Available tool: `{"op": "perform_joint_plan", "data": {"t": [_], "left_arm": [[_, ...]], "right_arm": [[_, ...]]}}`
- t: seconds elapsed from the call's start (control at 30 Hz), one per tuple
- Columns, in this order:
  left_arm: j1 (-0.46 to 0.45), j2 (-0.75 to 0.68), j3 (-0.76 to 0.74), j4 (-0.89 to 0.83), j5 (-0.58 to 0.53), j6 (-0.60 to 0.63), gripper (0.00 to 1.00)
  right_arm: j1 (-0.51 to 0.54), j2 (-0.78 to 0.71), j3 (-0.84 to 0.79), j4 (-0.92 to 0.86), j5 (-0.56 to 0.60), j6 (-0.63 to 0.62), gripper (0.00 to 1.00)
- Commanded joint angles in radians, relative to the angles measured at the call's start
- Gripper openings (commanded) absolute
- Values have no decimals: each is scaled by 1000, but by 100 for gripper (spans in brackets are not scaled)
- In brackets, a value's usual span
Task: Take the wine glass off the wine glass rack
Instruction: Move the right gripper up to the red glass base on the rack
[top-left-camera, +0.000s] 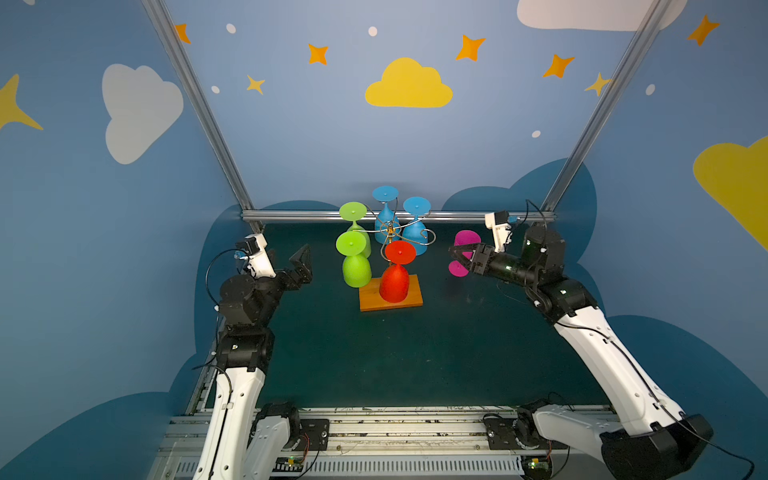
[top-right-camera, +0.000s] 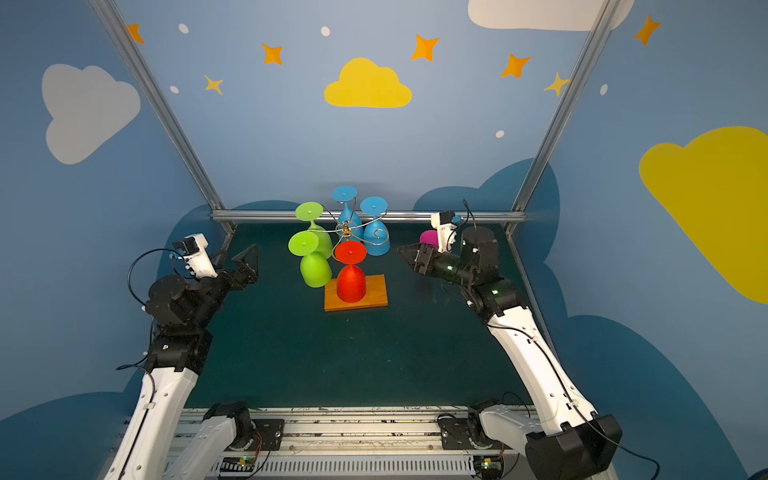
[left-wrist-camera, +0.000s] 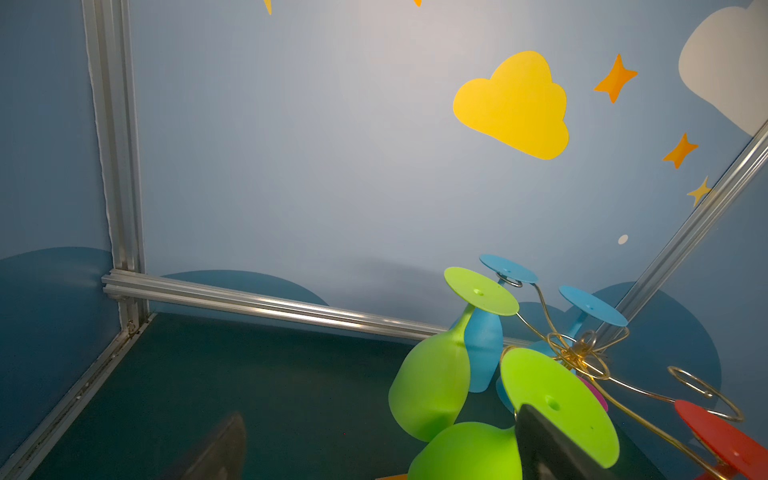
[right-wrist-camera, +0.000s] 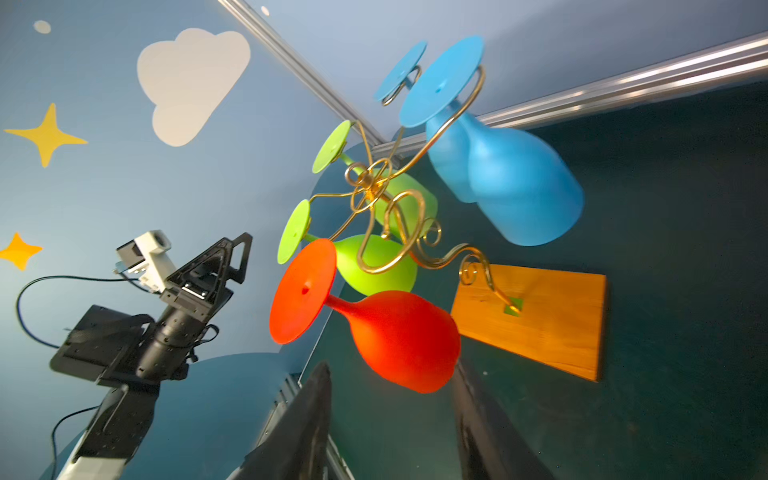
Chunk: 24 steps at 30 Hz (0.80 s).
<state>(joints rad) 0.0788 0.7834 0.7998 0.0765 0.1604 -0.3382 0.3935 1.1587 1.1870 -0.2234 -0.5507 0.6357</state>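
Black left end effector (top-left-camera: 305, 266) gapes empty; right end effector (top-left-camera: 455, 257) part-open, empty, near gold-wire wine glass rack (top-left-camera: 390, 232).

Left side: two green glasses (top-left-camera: 356, 272) hung there, walling off the wine glass rack (top-left-camera: 390, 230).
Front: red glass (top-left-camera: 394, 282) hung over the wooden base (top-left-camera: 368, 303).
Back: two blue glasses (top-left-camera: 411, 243) crowded near the rear rail (top-left-camera: 316, 215).
Right side: open gap toward the magenta glass (top-left-camera: 466, 240) (one wire loop (left-wrist-camera: 702, 388) bare).
Near table (top-left-camera: 395, 365): open.
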Motion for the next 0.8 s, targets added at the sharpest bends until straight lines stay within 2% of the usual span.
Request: {"op": "perform_joint_plan", "data": {"t": [0.0,0.2,0.77], "left_arm": [[5,-9,-8,31,-5,-7,99],[6,-14,-7,31,-4,-9,99],[6,-32,-10,34,-1,-13,100]], "right_arm": [[50,9,-17,82,39,74,48],[126,38,-21,131,39,116,48],[214,142,33,212,56,187,47]]}}
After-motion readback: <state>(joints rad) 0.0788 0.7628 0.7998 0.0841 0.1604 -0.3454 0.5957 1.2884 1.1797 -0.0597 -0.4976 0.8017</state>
